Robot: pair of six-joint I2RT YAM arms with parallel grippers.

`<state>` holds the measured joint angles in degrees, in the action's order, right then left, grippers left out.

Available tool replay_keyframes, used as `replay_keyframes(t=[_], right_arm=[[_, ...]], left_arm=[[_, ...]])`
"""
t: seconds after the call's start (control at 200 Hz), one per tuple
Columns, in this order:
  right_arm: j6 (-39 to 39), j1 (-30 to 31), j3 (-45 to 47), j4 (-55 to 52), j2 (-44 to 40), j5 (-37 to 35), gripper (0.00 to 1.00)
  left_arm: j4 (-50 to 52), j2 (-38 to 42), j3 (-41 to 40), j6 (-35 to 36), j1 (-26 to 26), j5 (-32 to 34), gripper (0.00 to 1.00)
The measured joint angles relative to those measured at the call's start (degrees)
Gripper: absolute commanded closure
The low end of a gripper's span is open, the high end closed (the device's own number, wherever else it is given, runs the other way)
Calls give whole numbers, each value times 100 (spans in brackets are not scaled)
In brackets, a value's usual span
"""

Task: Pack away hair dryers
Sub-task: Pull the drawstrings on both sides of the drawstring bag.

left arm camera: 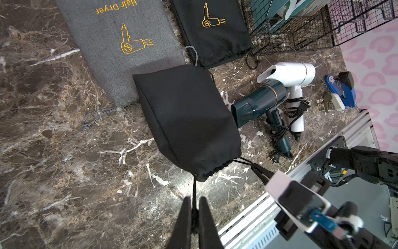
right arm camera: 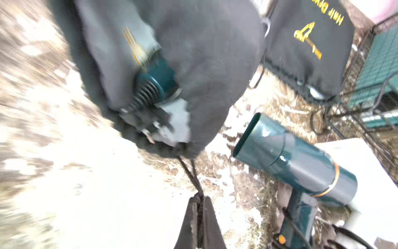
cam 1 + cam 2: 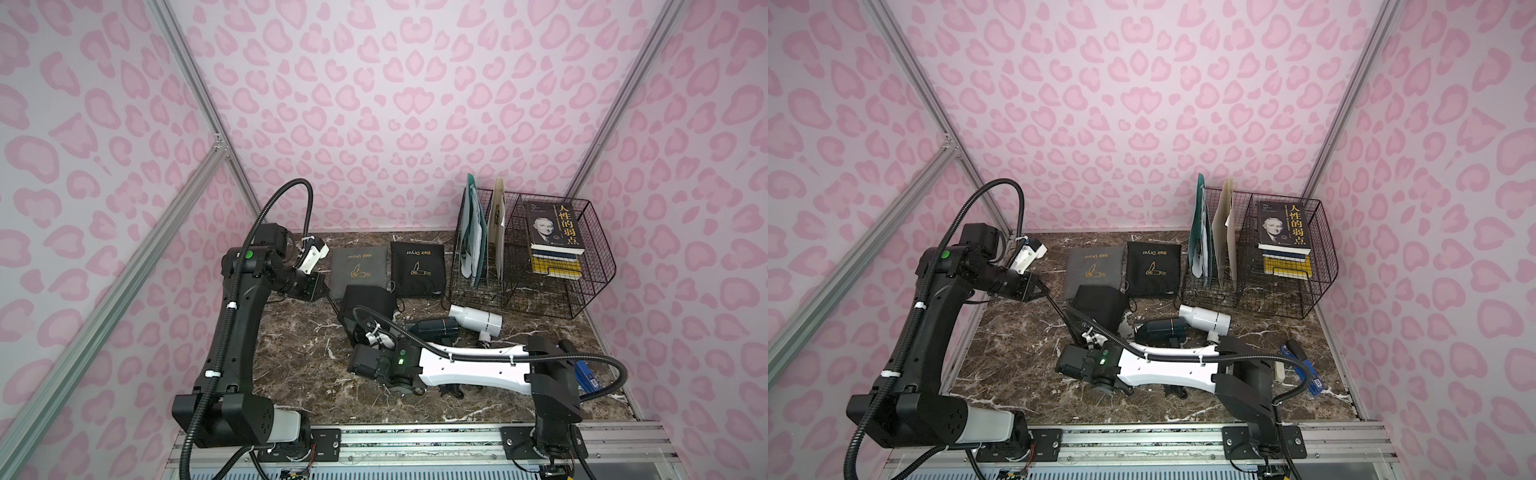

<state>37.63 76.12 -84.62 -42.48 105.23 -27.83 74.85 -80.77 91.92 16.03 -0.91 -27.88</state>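
A bulging black pouch (image 3: 368, 303) (image 1: 187, 120) lies mid-table, and a dark teal hair dryer (image 2: 159, 79) shows inside its gathered mouth. My left gripper (image 1: 195, 200) is shut on one black drawstring (image 1: 194, 187) of that pouch. It sits left of the pouch in both top views (image 3: 327, 294) (image 3: 1047, 293). My right gripper (image 2: 200, 198) is shut on the other drawstring (image 2: 189, 174) at the pouch's near side. A second teal hair dryer (image 3: 436, 326) (image 1: 258, 103) and a white hair dryer (image 3: 476, 318) (image 1: 288, 73) lie loose to the right, with cords wound on their handles.
A flat grey pouch (image 3: 357, 268) and a flat black pouch (image 3: 417, 268), both printed "Hair Dryer", lie behind. A black wire rack (image 3: 540, 291) with folders and books stands at the back right. A blue tool (image 3: 584, 374) lies near the right wall.
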Motion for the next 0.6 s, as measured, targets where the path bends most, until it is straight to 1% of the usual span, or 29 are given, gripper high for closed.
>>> replay_keyframes(t=[0.16, 0.285, 0.5, 0.6], right_arm=[[-251, -247, 271, 487, -649, 374, 100], [-498, -446, 282, 658, -828, 562, 100], [-929, -796, 428, 866, -1123, 1119, 100], [-1032, -988, 481, 874, -1329, 1209, 100]], left_arm=[[39, 0, 271, -105, 0, -90, 93], [72, -2, 527, -146, 0, -175, 93], [223, -50, 1062, -227, 0, -170, 93], [271, -79, 1318, -251, 0, -168, 92]])
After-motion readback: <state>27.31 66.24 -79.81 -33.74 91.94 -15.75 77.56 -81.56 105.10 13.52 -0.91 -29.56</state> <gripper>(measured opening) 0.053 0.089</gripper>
